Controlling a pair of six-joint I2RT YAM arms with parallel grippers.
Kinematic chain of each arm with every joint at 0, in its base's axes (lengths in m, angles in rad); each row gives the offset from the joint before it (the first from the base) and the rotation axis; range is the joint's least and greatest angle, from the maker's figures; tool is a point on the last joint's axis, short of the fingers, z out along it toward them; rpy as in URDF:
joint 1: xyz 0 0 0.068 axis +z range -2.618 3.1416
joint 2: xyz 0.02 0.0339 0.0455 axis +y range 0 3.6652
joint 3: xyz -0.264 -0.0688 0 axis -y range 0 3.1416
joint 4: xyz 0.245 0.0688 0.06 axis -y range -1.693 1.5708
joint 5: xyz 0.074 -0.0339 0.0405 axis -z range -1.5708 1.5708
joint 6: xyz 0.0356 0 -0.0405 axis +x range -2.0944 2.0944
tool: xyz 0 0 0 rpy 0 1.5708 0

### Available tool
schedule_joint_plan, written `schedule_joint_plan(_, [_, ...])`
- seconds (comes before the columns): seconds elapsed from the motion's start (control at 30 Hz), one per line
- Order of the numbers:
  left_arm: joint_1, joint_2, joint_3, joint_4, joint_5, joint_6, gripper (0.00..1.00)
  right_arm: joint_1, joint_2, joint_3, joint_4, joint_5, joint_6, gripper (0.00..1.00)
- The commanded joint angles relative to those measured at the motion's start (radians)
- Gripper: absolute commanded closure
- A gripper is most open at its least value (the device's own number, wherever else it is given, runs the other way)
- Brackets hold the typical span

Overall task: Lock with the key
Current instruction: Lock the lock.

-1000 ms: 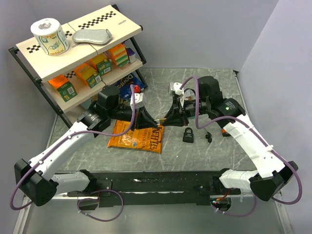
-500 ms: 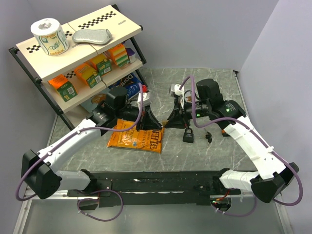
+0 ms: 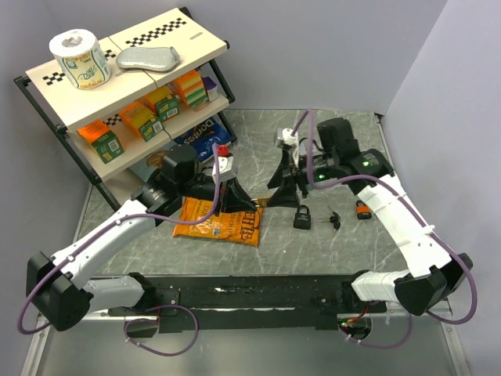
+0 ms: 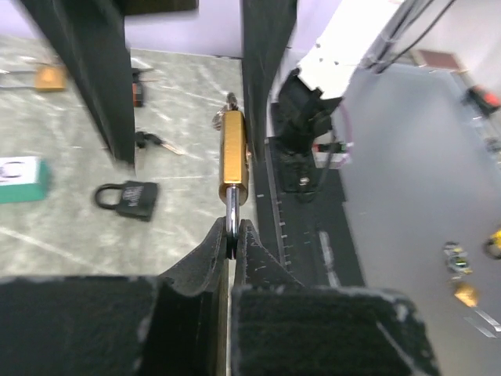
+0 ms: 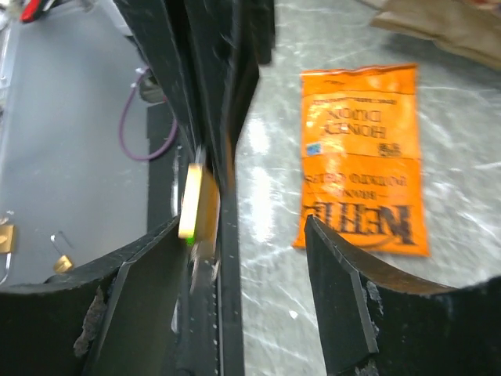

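My left gripper (image 4: 232,235) is shut on the steel shackle of a brass padlock (image 4: 233,149) and holds it above the table. A small dark stub shows at the lock's far end; I cannot tell whether it is a key. My right gripper (image 5: 250,251) is open, facing the left one, and the brass padlock (image 5: 197,202) hangs just inside its left finger (image 5: 141,274). In the top view the two grippers, left (image 3: 239,196) and right (image 3: 286,186), meet over the table's middle. Loose keys (image 3: 334,219) lie on the table to the right.
A black padlock (image 3: 302,217) and an orange padlock (image 3: 362,208) lie near the keys. An orange chip bag (image 3: 223,223) lies under the left gripper. A shelf rack (image 3: 117,94) with boxes, a paper roll and a pouch stands at the back left.
The left arm has swung back a little to the left while still holding the brass padlock. The right gripper has opened, still facing it.
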Motion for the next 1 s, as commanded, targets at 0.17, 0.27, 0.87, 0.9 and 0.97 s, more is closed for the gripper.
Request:
schedule_joint_plan(0.17, [0.008, -0.047, -0.005, -0.057, 0.002, 0.159, 0.99, -0.041, -0.019, 0.130, -0.208, -0.028, -0.174, 0.39])
schedule_joint_plan(0.27, [0.008, -0.045, -0.002, -0.059, 0.002, 0.159, 0.99, -0.040, -0.016, 0.139, -0.212, -0.031, -0.183, 0.49])
schedule_joint_plan(0.87, [0.007, -0.030, 0.003, 0.001, -0.018, 0.061, 0.99, 0.005, -0.010, 0.113, -0.232, 0.003, -0.245, 0.80])
schedule_joint_plan(0.9, [0.007, -0.030, 0.003, 0.001, -0.019, 0.056, 0.99, 0.005, -0.013, 0.108, -0.235, 0.012, -0.251, 0.85])
schedule_joint_plan(0.97, [0.013, -0.028, 0.000, 0.007, -0.024, 0.038, 0.99, 0.005, -0.022, 0.107, -0.246, 0.021, -0.257, 0.95])
